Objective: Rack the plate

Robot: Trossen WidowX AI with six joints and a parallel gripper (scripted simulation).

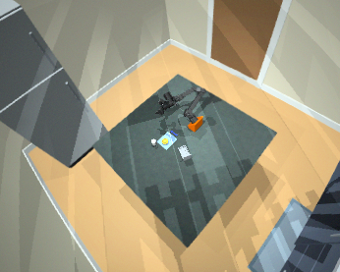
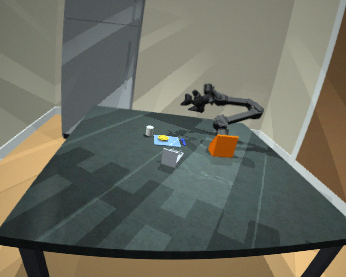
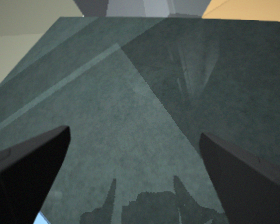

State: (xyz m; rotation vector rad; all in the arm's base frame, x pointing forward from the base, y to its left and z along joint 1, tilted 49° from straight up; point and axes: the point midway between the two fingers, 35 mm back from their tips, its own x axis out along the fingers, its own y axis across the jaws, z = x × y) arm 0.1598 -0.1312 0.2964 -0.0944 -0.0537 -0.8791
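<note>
Plate (image 2: pixel 167 140) lies flat on the dark green table (image 2: pixel 138 206), a small yellow round on a pale blue square mat, between the white cup (image 2: pixel 149 130) and the orange block (image 2: pixel 223 145). Just beside it stands the small grey dish rack (image 2: pixel 172 157). Raised above the table, the gripper (image 2: pixel 191 101) has its fingers spread wide, holding nothing.

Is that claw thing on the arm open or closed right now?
Open. In the wrist view the gripper has its two dark fingers far apart, with only bare table between them.
</note>
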